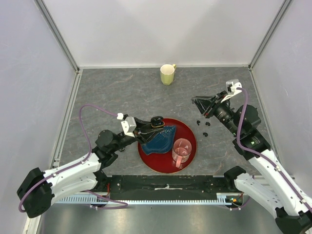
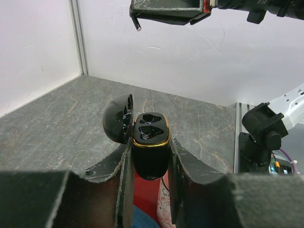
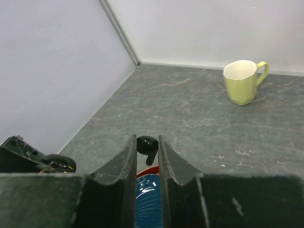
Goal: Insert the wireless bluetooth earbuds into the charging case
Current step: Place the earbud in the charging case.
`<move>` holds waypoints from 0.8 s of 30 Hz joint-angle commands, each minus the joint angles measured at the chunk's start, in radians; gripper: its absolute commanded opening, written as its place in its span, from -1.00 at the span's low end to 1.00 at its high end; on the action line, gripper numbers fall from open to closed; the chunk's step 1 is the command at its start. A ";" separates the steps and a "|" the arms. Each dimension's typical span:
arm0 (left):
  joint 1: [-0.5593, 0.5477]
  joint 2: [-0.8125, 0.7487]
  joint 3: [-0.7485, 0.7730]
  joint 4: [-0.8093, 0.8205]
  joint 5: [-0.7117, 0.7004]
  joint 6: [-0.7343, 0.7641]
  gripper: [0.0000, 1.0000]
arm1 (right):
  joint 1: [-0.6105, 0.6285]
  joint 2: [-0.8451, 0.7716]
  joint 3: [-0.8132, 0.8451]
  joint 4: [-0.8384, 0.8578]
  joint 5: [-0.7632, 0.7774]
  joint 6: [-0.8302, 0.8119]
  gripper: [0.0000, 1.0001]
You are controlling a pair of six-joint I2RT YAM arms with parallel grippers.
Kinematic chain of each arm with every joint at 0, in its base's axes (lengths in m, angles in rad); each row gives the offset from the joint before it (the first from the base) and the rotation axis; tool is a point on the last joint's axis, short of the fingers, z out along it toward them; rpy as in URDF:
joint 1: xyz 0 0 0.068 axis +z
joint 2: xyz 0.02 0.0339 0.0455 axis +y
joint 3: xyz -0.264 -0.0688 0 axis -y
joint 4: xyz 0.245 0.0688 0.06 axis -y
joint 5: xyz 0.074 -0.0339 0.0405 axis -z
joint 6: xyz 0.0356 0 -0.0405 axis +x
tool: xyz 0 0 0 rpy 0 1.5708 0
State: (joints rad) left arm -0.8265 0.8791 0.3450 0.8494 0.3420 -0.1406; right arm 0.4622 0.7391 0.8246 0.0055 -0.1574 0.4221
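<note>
My left gripper (image 1: 155,122) is shut on the black charging case (image 2: 150,145), holding it upright above the red plate (image 1: 190,132). The case's lid (image 2: 118,118) hangs open to the back, and two empty sockets show inside the gold rim. My right gripper (image 3: 147,141) is shut on one black earbud (image 3: 147,144), stem pointing down, in the air to the right of the case. In the top view that gripper (image 1: 196,100) hovers over the table right of the plate. Three more earbuds (image 1: 199,122) lie loose on the grey table below it.
On the red plate sit a blue bowl (image 1: 161,139) and a pink patterned cup (image 1: 181,151). A yellow mug (image 1: 167,74) stands near the back wall. White walls with metal rails close in the table on three sides.
</note>
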 commanded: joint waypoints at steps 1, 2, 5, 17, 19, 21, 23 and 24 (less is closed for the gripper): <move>-0.002 0.000 0.034 0.073 0.011 -0.022 -0.96 | 0.056 0.049 0.071 0.051 -0.039 -0.008 -1.00; -0.002 -0.003 0.034 0.071 0.008 -0.022 -0.95 | 0.068 0.057 0.076 0.044 -0.034 -0.012 -1.00; -0.003 -0.006 0.031 0.070 0.006 -0.022 -0.95 | 0.128 0.089 0.100 0.025 0.008 -0.032 -1.00; -0.003 -0.006 0.034 0.066 -0.021 -0.019 -0.95 | 0.519 0.169 0.131 0.053 0.393 -0.183 -1.00; -0.002 -0.003 0.035 0.066 -0.024 -0.020 -0.95 | 0.593 0.180 0.119 0.086 0.449 -0.210 -1.00; -0.003 -0.003 0.035 0.066 -0.032 -0.019 -0.95 | 0.650 0.195 0.117 0.103 0.522 -0.227 -1.00; -0.002 -0.003 0.035 0.066 -0.040 -0.017 -0.95 | 0.681 0.206 0.119 0.123 0.564 -0.243 -1.00; -0.002 -0.003 0.035 0.066 -0.043 -0.017 -0.95 | 0.705 0.213 0.116 0.131 0.608 -0.247 -1.00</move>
State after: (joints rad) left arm -0.8265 0.8783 0.3450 0.8661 0.3355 -0.1410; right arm 1.1027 0.9375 0.9142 0.0463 0.2653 0.2363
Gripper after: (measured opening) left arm 0.350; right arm 0.262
